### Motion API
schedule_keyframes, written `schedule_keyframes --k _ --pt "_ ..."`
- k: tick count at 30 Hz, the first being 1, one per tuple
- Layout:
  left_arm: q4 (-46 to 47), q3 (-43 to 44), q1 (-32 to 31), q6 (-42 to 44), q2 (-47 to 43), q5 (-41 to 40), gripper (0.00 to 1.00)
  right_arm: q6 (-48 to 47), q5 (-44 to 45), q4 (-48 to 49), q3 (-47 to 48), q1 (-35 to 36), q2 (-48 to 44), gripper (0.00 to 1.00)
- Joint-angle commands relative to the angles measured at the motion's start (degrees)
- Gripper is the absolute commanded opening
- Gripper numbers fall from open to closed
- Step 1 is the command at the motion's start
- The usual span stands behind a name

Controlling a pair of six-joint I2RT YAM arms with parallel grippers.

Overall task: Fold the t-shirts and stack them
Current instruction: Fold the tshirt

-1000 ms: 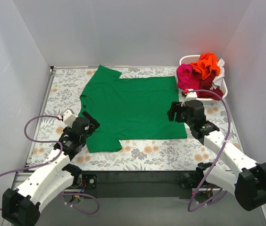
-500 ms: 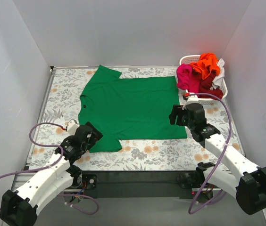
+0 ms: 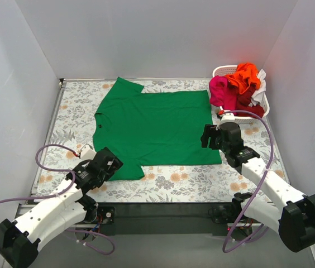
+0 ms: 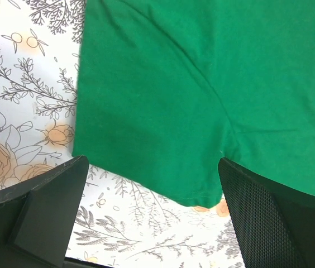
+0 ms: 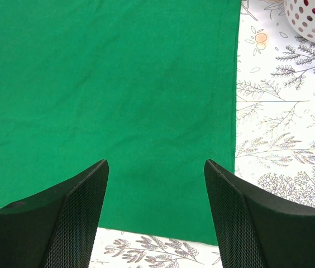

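Top view: your green shirt (image 3: 157, 125) lies spread flat at centre frame on the floral worktop (image 3: 68, 111). Other shirts (image 3: 238, 84) are heaped in the basket (image 3: 220, 71), upper right.

Left wrist view: the left jaws gape wide over the sleeve (image 4: 146, 123).

Right wrist view: the right jaws stand open and empty over the hem (image 5: 227, 84).

One t-shirt (image 3: 157, 125) is spread flat across the middle of the tabletop (image 3: 191, 181), with its collar turned to the left and its hem to the right. A basket (image 3: 220, 71) is set at the far right corner, just beside the hem, and further t-shirts (image 3: 237, 86) are heaped in it. The left gripper (image 3: 110, 162) is positioned over the near sleeve, the right gripper (image 3: 208, 136) over the near hem corner.
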Motion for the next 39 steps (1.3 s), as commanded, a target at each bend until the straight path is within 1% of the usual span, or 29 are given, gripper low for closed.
schedule_keyframes --k 1,4,7,8,11,19,32,35,36,38,39 --pt "-3.57 2.39 -0.31 -2.92 0.92 -2.01 0.94 -0.17 0.90 0.79 0.62 0.04 0.49 0.63" --pt "-5.06 3.09 -0.31 -4.32 3.65 -1.22 0.93 -0.17 0.46 1.05 0.62 0.04 0.67 0.63" --pt "-5.15 3.18 -0.31 -4.68 4.54 -0.16 0.93 -0.25 0.19 1.40 0.36 0.04 0.67 0.63" --pt "-5.24 3.18 -0.40 -4.77 4.71 -0.16 0.90 -0.17 0.02 1.57 0.27 0.04 0.67 0.63" --pt "-5.32 3.01 -0.31 -5.20 4.54 0.45 0.88 -0.17 -0.07 1.66 0.01 0.04 0.84 0.63" --pt "-4.36 1.08 -0.31 -6.35 4.54 3.09 0.70 -0.17 -0.51 1.84 -0.08 0.04 1.02 0.63" --pt "-3.39 -0.33 -0.58 -6.79 7.26 6.08 0.68 -0.08 -1.47 2.10 0.01 0.04 1.11 0.63" --pt "-3.30 -0.25 -0.58 -6.79 7.70 5.90 0.63 -0.08 -1.83 2.19 0.01 0.04 0.94 0.63" --pt "-3.30 -0.25 -0.58 -6.70 7.96 5.90 0.59 -0.08 -2.00 2.28 -0.08 0.04 0.85 0.63" --pt "-3.04 -0.42 -0.58 -6.53 8.32 5.90 0.54 -0.08 -2.00 2.28 -0.17 0.04 0.49 0.63" --pt "-2.69 -0.60 -0.58 -6.44 8.58 5.90 0.49 -0.08 -2.00 2.28 -0.17 0.04 0.41 0.63"
